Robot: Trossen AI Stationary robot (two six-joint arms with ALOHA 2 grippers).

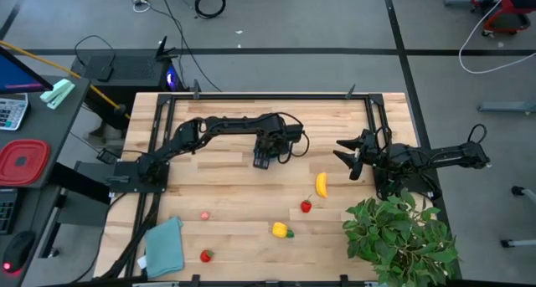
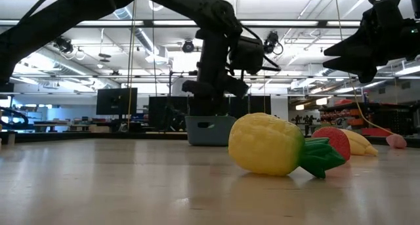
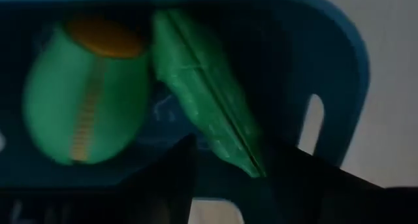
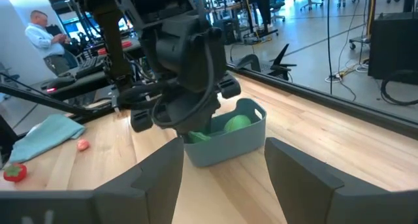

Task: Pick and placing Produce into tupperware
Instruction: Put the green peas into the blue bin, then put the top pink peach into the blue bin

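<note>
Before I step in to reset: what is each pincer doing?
Left pincer: open over the blue tub, holding nothing.
Right pincer: open, empty.

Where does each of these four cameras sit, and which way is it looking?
High view: overhead, straight down on the wooden table; both dark arms show.
Low view: at tabletop height, level past a yellow-and-green toy fruit; arms come from above.
Left wrist view: on the left arm, down into the teal-blue plastic tub; its dark fingers show.
Right wrist view: on the right arm, across to that tub, also seen from the left wrist.
</note>
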